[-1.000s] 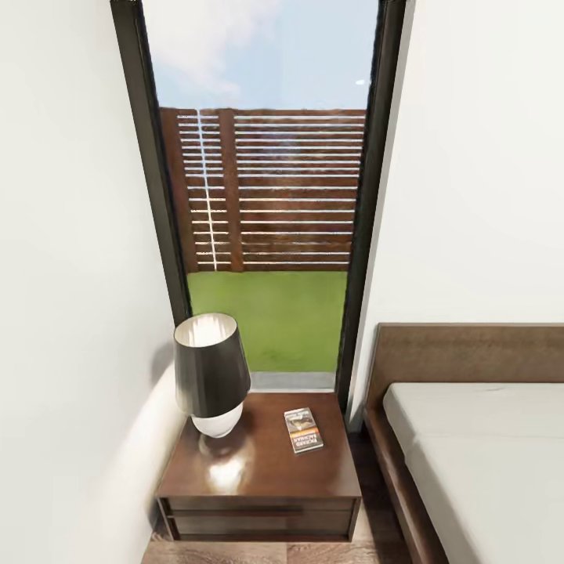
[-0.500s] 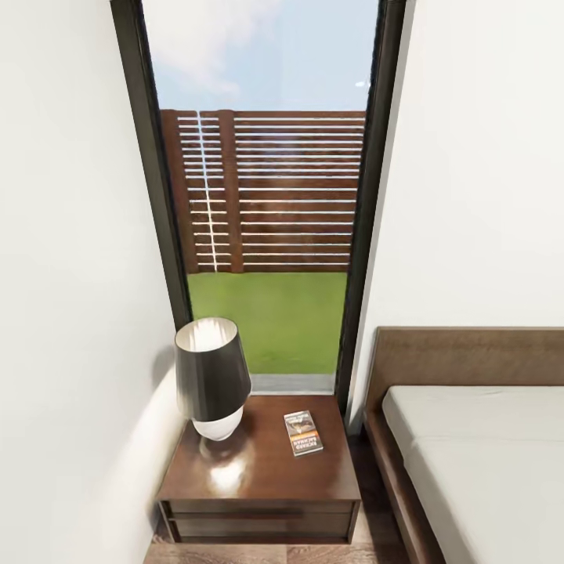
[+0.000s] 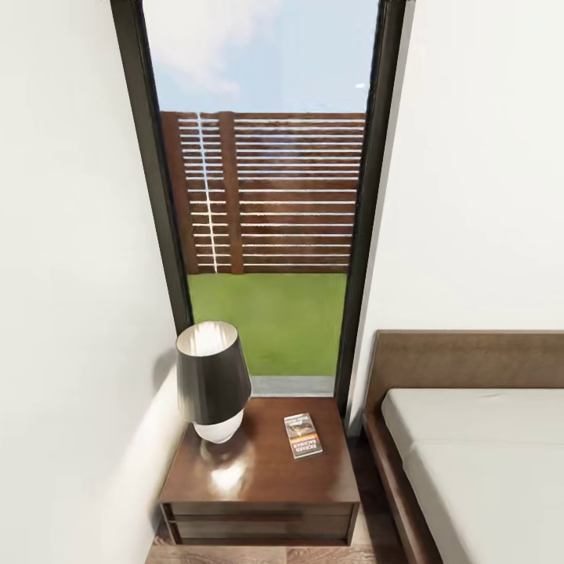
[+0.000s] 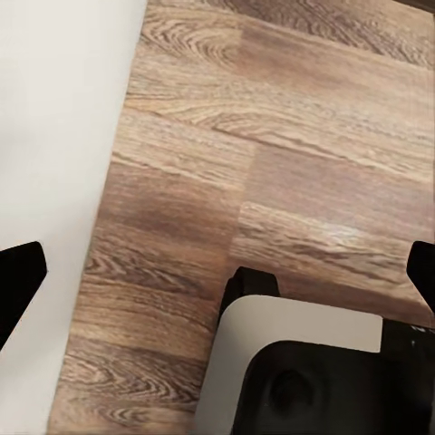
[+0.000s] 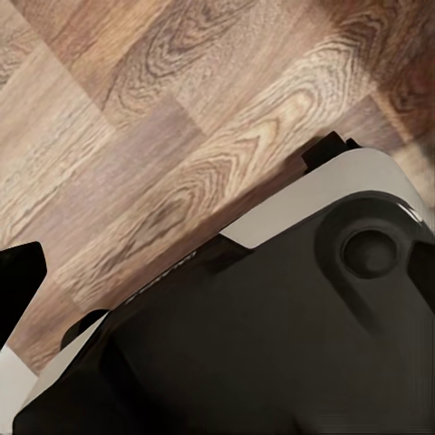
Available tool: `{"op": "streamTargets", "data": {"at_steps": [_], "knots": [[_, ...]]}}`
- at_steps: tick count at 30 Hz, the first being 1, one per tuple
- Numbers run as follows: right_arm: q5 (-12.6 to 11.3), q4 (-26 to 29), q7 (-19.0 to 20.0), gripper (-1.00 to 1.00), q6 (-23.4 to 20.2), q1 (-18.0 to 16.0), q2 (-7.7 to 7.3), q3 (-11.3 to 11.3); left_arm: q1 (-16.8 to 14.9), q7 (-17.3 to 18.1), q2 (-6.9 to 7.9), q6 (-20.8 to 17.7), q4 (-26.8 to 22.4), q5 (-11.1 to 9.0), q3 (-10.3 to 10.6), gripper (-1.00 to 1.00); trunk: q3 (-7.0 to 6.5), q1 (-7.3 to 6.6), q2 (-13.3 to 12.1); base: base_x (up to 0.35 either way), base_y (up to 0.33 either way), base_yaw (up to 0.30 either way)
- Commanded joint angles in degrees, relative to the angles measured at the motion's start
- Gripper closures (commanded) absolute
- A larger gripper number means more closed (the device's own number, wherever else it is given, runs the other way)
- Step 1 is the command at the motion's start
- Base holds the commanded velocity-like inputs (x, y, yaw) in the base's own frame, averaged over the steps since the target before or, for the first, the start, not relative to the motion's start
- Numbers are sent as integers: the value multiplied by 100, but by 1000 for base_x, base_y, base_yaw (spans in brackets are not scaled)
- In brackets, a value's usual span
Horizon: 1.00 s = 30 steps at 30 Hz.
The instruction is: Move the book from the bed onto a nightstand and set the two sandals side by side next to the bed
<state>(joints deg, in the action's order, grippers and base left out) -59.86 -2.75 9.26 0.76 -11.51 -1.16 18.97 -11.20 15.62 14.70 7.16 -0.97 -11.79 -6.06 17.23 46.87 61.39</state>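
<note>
Head view: we see the book [image 3: 302,435] lying flat on the nightstand [image 3: 235,479], right of the lamp [image 3: 211,380] and apart from it. The bed [image 3: 478,446] stands just right of the nightstand, to the right of the window [image 3: 266,196].

Left wrist view: our left jaws hang spread wide over the floor [image 4: 272,145], gripping nothing.

Right wrist view: 1 fingertip [image 5: 18,276] shows above the floor; we cannot tell the jaw state.

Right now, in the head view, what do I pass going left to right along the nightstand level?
White wall → dark-shaded white-based lamp → small paperback book with an orange band, lying flat on the glossy dark-brown nightstand → light-grey mattress of the wooden-framed bed.
</note>
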Motion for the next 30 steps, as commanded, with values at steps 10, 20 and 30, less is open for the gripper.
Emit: {"op": "streamTargets", "data": {"at_steps": [10,20,30], "knots": [[-47,-23,45,-100,11,-9,2,52,-5,-317,-148,5,9,330,48,-100,-173,-220,-398,0,0,0],[-48,-18,49,-100,12,-9,2,51,-5,-400,-181,-1,9,470,60,-100,-353,-440,-799,0,0,0],[-52,-15,66,-100,6,-9,6,59,-5,-410,-215,-16,9,498,61,-100,-371,-462,-839,0,0,0]]}}
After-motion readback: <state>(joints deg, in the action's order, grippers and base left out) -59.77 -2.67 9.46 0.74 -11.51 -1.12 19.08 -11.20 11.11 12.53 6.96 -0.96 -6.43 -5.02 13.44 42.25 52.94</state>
